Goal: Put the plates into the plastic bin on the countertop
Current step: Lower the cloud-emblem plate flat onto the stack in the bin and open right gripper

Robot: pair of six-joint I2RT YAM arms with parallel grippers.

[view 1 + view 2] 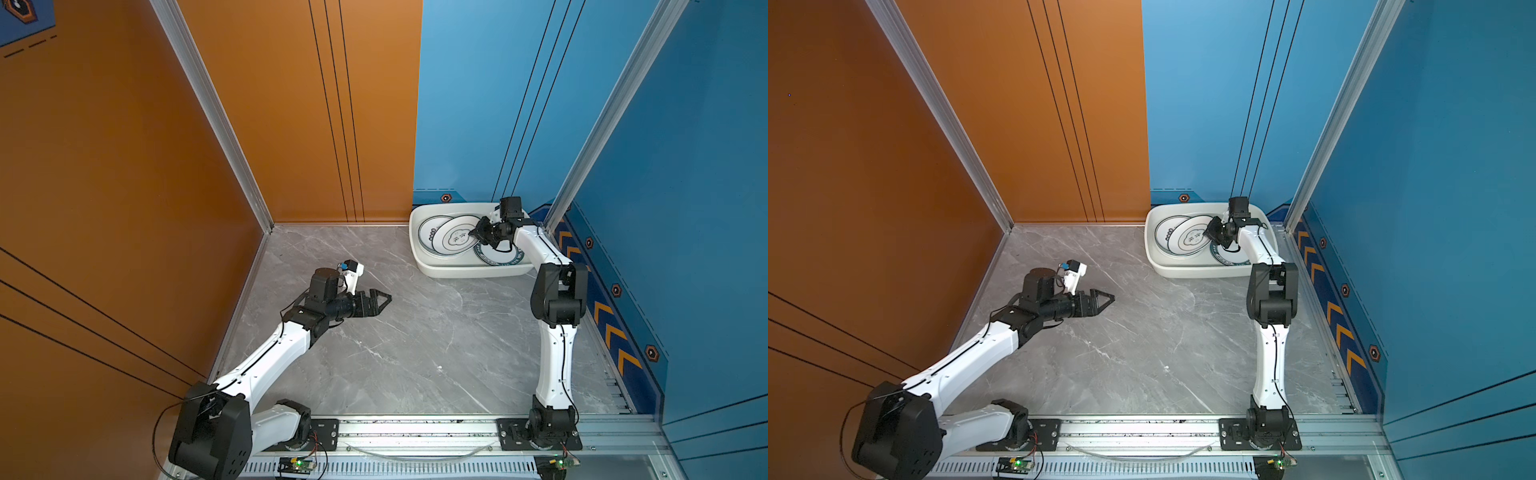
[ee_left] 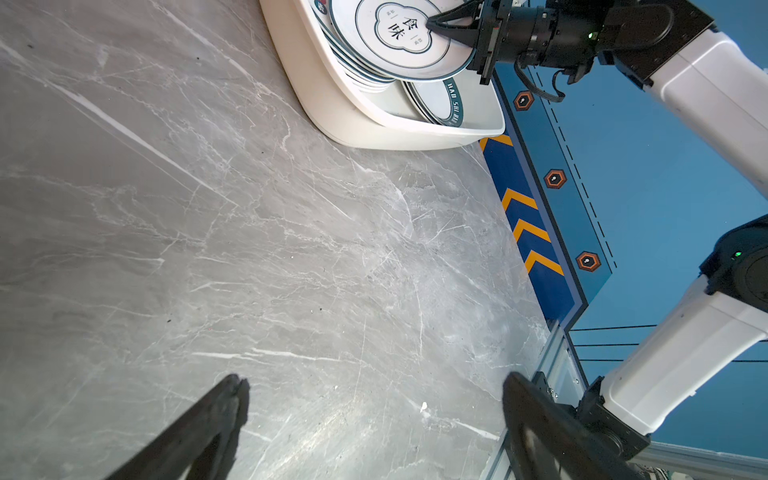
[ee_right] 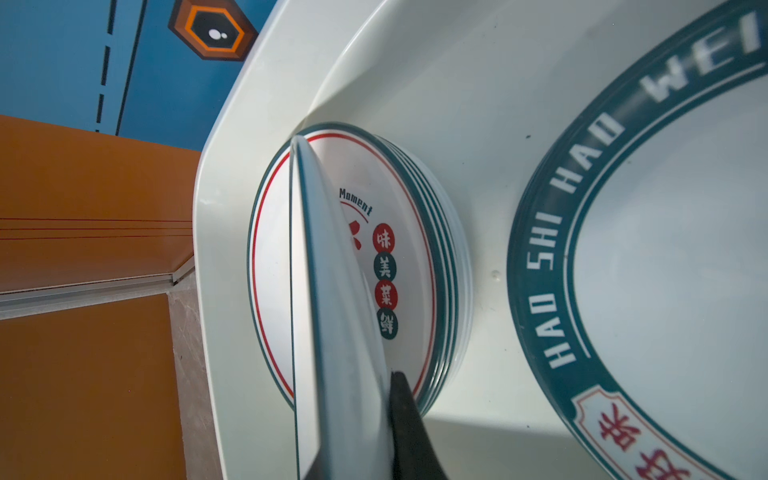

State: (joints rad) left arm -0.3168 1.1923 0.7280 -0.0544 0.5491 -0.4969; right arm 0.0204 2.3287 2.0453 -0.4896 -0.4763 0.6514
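A: What has the right gripper (image 1: 473,233) got?

B: It is clamped on the rim of a plate (image 1: 454,240), the one with a cloud-shaped emblem and two Chinese characters. In both top views the plate reaches out ahead of the fingertips, tilted. Its gripped edge is lifted clear of what lies below.

A: Where is that in relation to the bin?

B: Gripper and plate are both inside the rim of the bin (image 1: 457,272). In the right wrist view the plate (image 3: 332,311) is seen edge-on, running straight away from the jaws.

A: Anything under it?

B: Yes, a stack (image 3: 419,257) of plates lies beneath the plate, beyond the fingertips. Its top one is printed "Moment" with red and teal dots. I cannot tell whether the held plate touches the stack.

A: And closer to the gripper?

B: A big plate (image 1: 498,257) with a lettered teal band lies flat on the bin floor. It is just below and behind the gripper, beside the stack.

A: The left gripper?

B: The left gripper (image 1: 384,301) is spread wide and holds nothing, low over bare countertop (image 1: 415,353). In the left wrist view its fingers (image 2: 232,395) stand far apart with only marble between them. The bin (image 2: 353,124) and all the plates lie well ahead of its tips, across the countertop
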